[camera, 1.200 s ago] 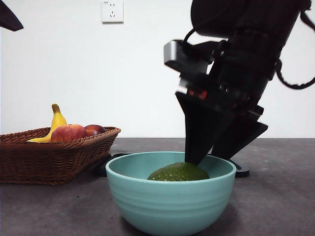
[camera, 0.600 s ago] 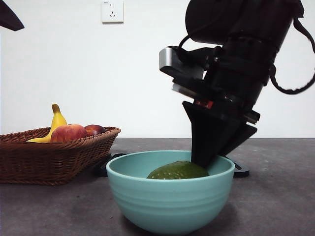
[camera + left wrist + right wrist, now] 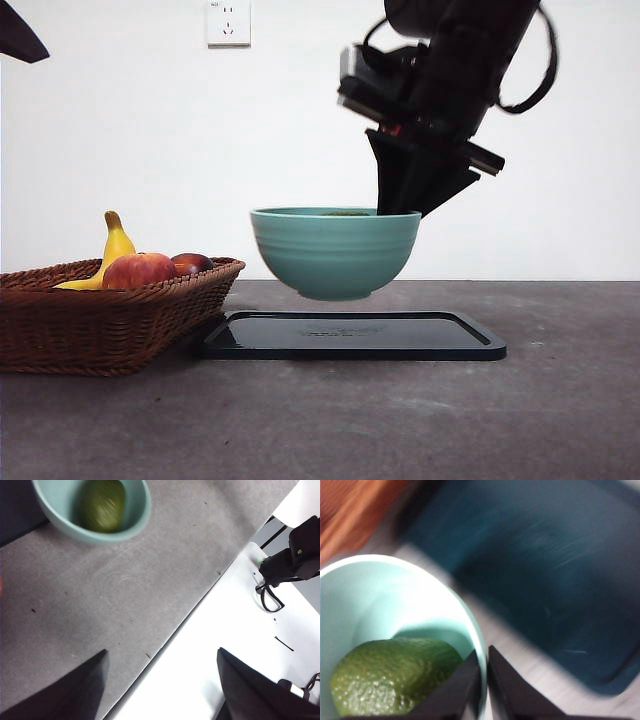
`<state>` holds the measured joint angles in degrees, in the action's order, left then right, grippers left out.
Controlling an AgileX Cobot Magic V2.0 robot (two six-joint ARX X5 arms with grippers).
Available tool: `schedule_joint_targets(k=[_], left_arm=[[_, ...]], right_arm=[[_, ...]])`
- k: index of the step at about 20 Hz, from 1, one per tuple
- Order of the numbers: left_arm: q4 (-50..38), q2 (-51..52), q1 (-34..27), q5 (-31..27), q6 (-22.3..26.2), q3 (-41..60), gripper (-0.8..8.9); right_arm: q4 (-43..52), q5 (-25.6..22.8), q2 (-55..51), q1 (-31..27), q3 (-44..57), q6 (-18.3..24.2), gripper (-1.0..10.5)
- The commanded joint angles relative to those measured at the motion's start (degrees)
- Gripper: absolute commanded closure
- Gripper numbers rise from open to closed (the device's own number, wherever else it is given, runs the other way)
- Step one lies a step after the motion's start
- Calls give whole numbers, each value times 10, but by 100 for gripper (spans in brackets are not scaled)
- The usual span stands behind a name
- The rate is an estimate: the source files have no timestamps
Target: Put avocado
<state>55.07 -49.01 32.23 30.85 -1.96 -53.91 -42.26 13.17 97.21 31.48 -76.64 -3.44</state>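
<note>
So the dark grey surface takes up the whole lower half of the front view, and most of it is bare, with lots of open room at the lower right. At the left edge of the frame sits the wicker basket with a banana and an apple in it. The black tray lies flat at centre, its left end just beside the basket's foot.

The teal bowl hangs in the air above the tray, clear of it, with a gap under its base. My right tool comes in from the upper right of the frame and is pinching the bowl's right rim, one jaw inside and one outside, as the right wrist view shows. The avocado lies in the bottom of the bowl; from the front only a sliver of it peeks over the rim.

Half a second ago the bowl sat on the surface at the near bottom of the frame; now it is lifted and farther back, over the tray.

My left tool waits spread wide, nothing between its jaws.
</note>
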Motion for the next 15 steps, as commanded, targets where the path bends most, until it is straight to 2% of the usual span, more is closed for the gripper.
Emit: schedule_joint_targets(k=[1,7,15], left_arm=[[-6,-2,3,3,11,-4,470],[-5,-2,3,3,11,-4,471],[-5,-2,3,3,11,-4,470]], right_arm=[[-7,1,55,-13,-67,6,935],[-15,3,185,-61,-193,9,935],[2,3,231,-77,-209,9,935]])
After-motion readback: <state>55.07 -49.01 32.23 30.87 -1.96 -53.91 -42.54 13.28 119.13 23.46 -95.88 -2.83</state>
